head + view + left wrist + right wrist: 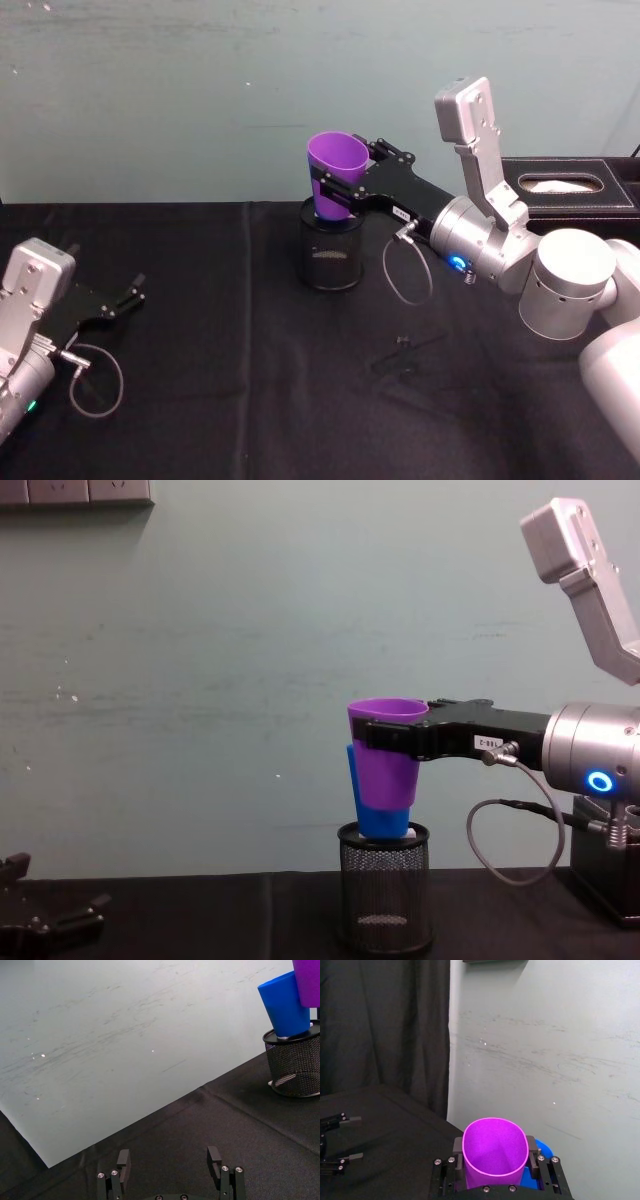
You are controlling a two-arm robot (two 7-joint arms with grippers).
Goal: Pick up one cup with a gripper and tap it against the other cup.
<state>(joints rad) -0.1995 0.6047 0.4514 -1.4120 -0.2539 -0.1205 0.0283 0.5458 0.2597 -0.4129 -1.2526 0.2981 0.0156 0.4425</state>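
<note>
Head view: the right gripper (347, 188) is clamped on the purple cup (335, 160), one finger on each side of it, holding it tilted in the air. Directly below the fingers stands a black mesh pen holder (331, 256) on the black table (230, 400). Behind the right arm lies a dark tissue box (570, 185). The left gripper (118, 299) rests low over the table, well apart from the right gripper, with its fingers spread and nothing between them.

Left wrist view: the left gripper (168, 1164) stands parted and unloaded. Far ahead of it, the blue cup (284, 1006) stands on top of the pen holder (295, 1064), with the purple cup (308, 980) just beside and above the blue one.

Right wrist view: the right gripper (495, 1162) presses the purple cup (495, 1146) from both sides. The rim of the blue cup (545, 1150) peeks out just beyond the fingers. The left gripper (351, 1138) shows far off.

Chest view: the right gripper (392, 738) holds the purple cup (386, 775) near its rim. The blue cup (378, 822) is just below and behind the fingers, standing on top of the pen holder (384, 890); whether the two cups touch cannot be told.
</note>
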